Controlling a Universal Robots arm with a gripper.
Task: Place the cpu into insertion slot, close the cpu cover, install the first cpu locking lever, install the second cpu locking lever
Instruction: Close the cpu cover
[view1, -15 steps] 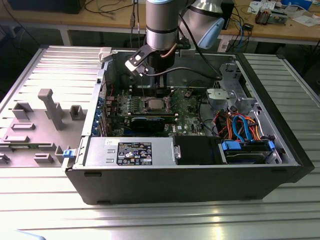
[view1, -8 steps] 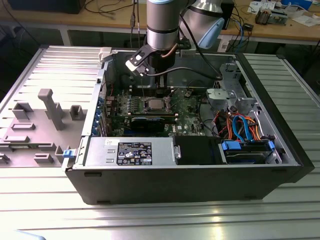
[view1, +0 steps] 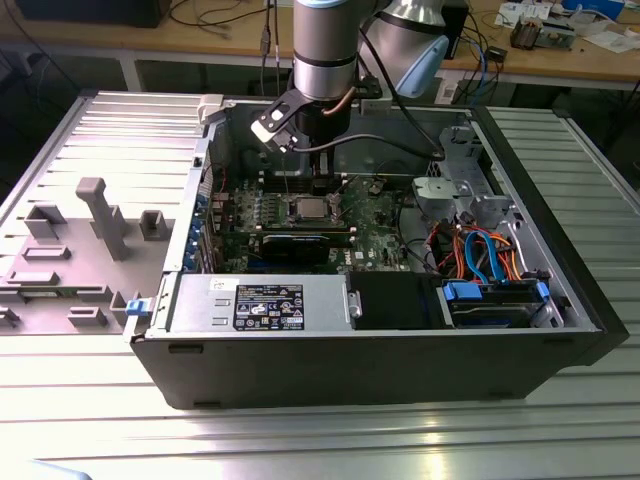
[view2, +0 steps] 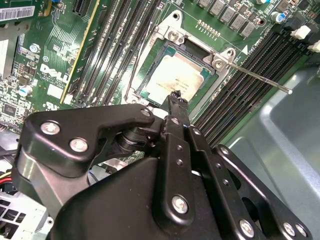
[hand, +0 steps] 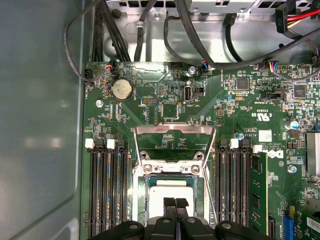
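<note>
Plainly, the cpu (hand: 167, 189) already lies in the insertion slot (hand: 141, 186), near the middle of the green circuit board (hand: 165, 107), between two banks of black memory slots (hand: 107, 190). In the first wrist view the cpu cover (hand: 175, 130) is swung up off the chip toward the board's cable-side edge, its square window showing the board behind it. The second wrist view shows instead a thin locking lever (view2: 255, 76) jutting free from a slot corner over the memory slots. In both wrist views the gripper (hand: 175, 202) (view2: 175, 96) has its fingers pressed together on nothing, tips just over the chip's edge. In the exterior view the gripper (view1: 322, 185) reaches down into the open computer case (view1: 350, 350).
</note>
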